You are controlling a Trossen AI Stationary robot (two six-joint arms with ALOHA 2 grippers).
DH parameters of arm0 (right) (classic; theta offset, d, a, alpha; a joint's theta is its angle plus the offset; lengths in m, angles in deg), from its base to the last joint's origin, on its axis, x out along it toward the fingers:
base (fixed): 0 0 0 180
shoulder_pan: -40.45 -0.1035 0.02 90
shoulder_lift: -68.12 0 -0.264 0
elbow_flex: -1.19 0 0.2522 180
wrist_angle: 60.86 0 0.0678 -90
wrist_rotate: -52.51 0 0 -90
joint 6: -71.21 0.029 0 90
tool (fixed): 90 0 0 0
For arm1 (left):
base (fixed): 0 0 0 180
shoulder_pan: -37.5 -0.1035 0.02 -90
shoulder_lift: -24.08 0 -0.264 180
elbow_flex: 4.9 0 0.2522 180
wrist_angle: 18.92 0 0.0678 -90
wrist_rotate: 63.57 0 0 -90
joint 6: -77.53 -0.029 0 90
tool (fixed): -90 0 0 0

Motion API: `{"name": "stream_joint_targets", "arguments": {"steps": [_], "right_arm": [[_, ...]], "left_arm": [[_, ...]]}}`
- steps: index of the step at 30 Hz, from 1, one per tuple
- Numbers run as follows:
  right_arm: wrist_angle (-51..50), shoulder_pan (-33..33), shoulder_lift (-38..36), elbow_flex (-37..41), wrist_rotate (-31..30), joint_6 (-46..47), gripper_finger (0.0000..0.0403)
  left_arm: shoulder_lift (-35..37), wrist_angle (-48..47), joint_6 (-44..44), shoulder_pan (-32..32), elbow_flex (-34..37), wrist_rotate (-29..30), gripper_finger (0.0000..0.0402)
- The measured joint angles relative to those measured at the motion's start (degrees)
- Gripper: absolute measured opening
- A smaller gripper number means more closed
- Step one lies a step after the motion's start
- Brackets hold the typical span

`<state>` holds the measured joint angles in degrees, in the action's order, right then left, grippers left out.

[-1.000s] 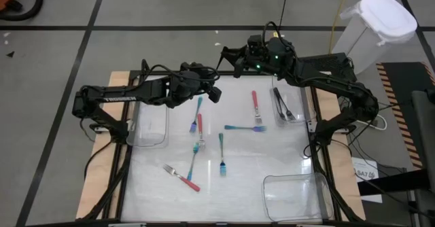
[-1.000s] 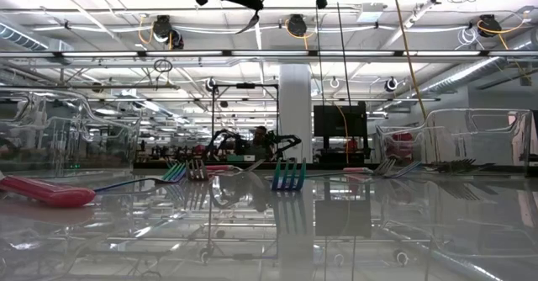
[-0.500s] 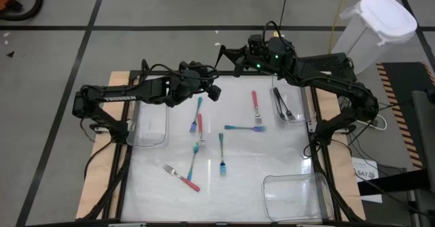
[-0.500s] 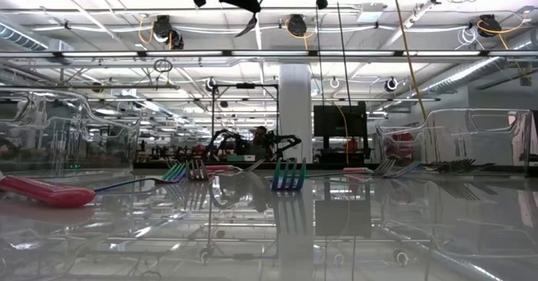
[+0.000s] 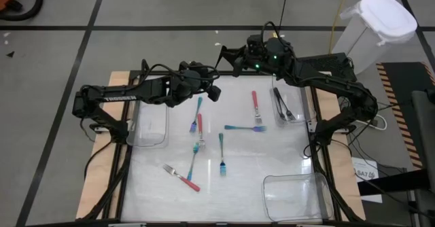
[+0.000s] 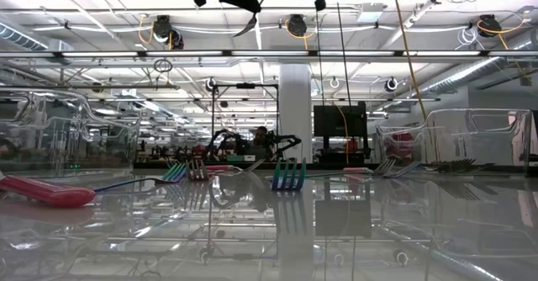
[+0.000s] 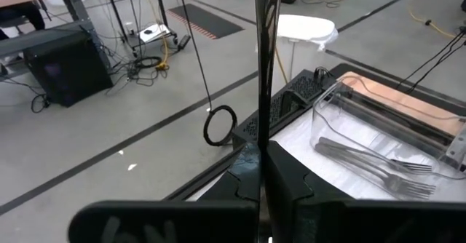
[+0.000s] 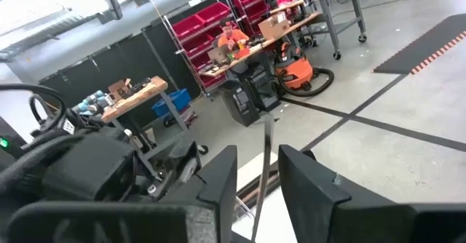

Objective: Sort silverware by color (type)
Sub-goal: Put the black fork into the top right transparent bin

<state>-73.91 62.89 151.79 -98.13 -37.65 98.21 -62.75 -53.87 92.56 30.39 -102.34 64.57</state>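
Silverware is mostly loose on the table [image 5: 272,159]; one black fork [image 7: 266,68] is up in the air btwn both claws, above the far edge of the table.

L claw [image 7: 262,150]: fingers pressed together on the black fork, which slants up out of the grip toward the R claw; R claw [image 8: 258,156]: fingers apart w/ a gap, the same fork's thin shaft stands in that gap, can't tell if either finger touches it; low view shows both claws at the very top w/ a thin dark piece slanting down btwn them.

On the table, high view: pink fork [image 5: 255,105] near the far right; teal fork [image 5: 245,128] lying crosswise just in front of it; second teal fork [image 5: 221,152] mid-table, lengthwise; third teal fork [image 5: 198,108] and second pink fork [image 5: 200,128] close together left of centre; fourth teal fork [image 5: 195,160] below those; third pink fork [image 5: 183,177] slanted toward the front left.

Black forks [image 5: 282,105] lie in the clear bin [image 7: 349,105] at the far right edge; left bin [image 5: 151,121] sits under the L arm; front bin [image 5: 296,193] at the front right corner.
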Motion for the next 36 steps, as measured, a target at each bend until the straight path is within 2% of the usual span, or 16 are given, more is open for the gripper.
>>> {"name": "stream_joint_targets", "arguments": {"steps": [7,15,22,25,30,36], "right_arm": [[1.2,0.0,0.0,0.0,0.0,-0.1,0.0078],[1.1,0.1,0.0,0.0,-0.3,-1.0,0.001],[1.0,0.8,0.0,0.0,0.0,-0.8,0.0006],[1.0,1.4,0.0,0.0,0.3,-0.6,0.0005],[1.3,1.6,0.0,0.0,0.2,-0.7,0.0005],[-0.1,1.6,-0.9,0.0,0.2,-0.8,0.0004]], "left_arm": [[0.0,0.0,0.0,0.0,0.0,-0.1,0.0003],[0.0,0.1,0.1,0.1,0.0,-0.1,0.0003],[0.0,0.1,0.0,0.1,0.0,-2.0,0.0012],[0.0,0.2,0.2,0.1,0.0,-2.6,0.0037],[0.6,0.0,0.7,0.1,0.0,-4.9,0.0109],[3.4,-0.4,6.7,0.0,0.1,-10.4,0.0176]]}}
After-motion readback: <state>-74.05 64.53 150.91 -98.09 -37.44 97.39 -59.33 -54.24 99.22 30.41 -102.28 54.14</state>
